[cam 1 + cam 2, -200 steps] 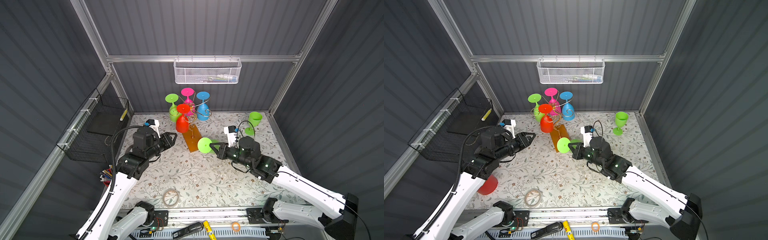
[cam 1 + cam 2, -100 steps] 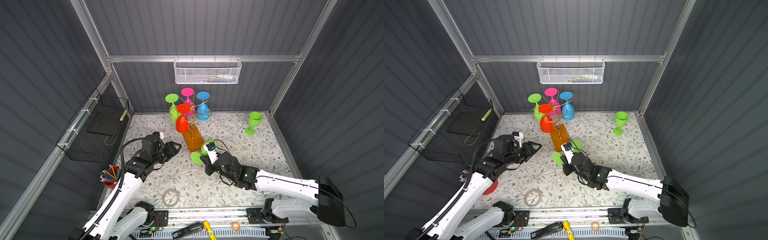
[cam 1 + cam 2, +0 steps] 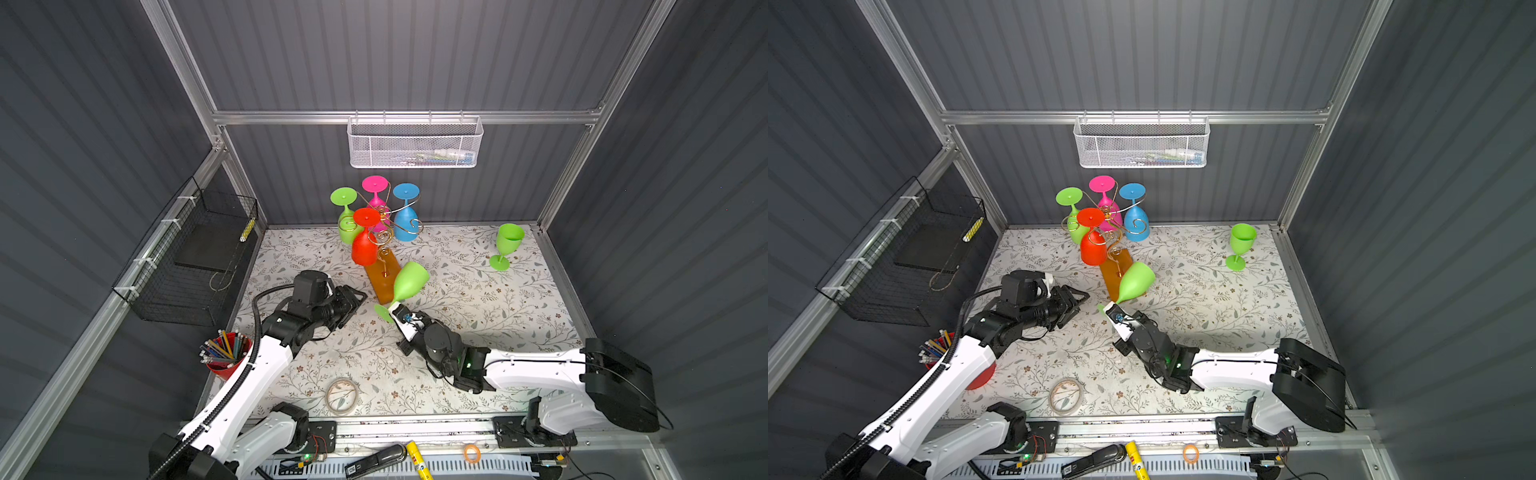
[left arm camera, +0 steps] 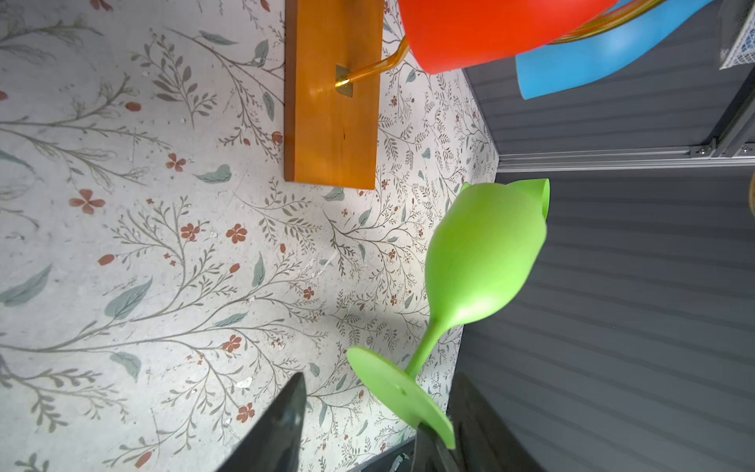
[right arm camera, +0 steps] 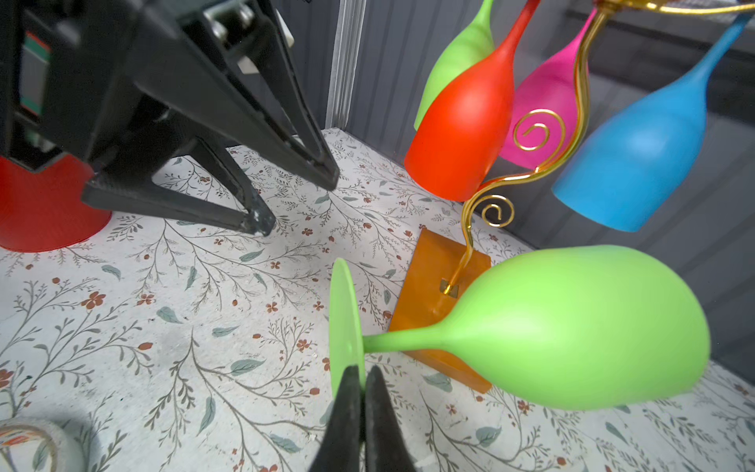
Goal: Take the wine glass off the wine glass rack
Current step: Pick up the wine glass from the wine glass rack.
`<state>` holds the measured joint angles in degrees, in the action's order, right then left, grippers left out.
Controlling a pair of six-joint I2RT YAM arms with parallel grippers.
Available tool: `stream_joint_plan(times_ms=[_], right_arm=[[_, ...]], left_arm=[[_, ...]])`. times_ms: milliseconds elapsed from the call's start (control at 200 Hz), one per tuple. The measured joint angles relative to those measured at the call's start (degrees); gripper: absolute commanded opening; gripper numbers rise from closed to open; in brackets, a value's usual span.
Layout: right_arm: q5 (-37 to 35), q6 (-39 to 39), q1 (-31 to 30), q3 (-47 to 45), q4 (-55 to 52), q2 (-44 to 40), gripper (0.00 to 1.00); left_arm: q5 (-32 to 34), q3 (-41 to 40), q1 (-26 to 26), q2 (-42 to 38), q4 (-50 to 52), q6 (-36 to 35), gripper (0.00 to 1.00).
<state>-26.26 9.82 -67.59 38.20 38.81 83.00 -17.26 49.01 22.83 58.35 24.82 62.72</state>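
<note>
Pinching the lime-green wine glass [image 5: 572,331] by its foot, the right tool [image 5: 362,374] holds it tilted above the surface [image 5: 163,347], off the wine glass rack [image 5: 441,286] where 4 hanging glasses [image 5: 461,135] remain, while the left tool [image 5: 296,202] gapes empty nearby.

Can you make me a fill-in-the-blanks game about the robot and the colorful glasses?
1. The right fingers pinch the round foot of a ___ glass.
2. ___ glasses hang upside down on the rack.
3. The left fingers are spread ___ and hold nothing.

Missing words: green; four; open.
</note>
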Motion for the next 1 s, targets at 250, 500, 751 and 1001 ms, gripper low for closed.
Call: stream_joint_plan(times_ms=[250, 500, 751, 1001], right_arm=[[-3.89, 10.36, -3.61, 0.26, 7.65, 6.23, 0.0], [-6.8, 16.68, -5.55, 2.99, 9.57, 9.75, 0.0], [-8.09, 19.1, -5.57, 3.85, 10.6, 9.97, 0.0], [-8.5, 20.7, -5.73, 3.85, 10.75, 10.08, 0.0]], left_arm=[[-2.05, -0.5, 0.0, 0.28, -0.61, 4.02, 0.55], [-2.99, -1.62, 0.85, 0.7, -0.48, 8.35, 0.5], [-2.95, -1.86, 1.68, 0.83, -0.5, 10.62, 0.4], [-2.69, -2.84, 2.64, 1.38, -1.92, 12.92, 0.25]])
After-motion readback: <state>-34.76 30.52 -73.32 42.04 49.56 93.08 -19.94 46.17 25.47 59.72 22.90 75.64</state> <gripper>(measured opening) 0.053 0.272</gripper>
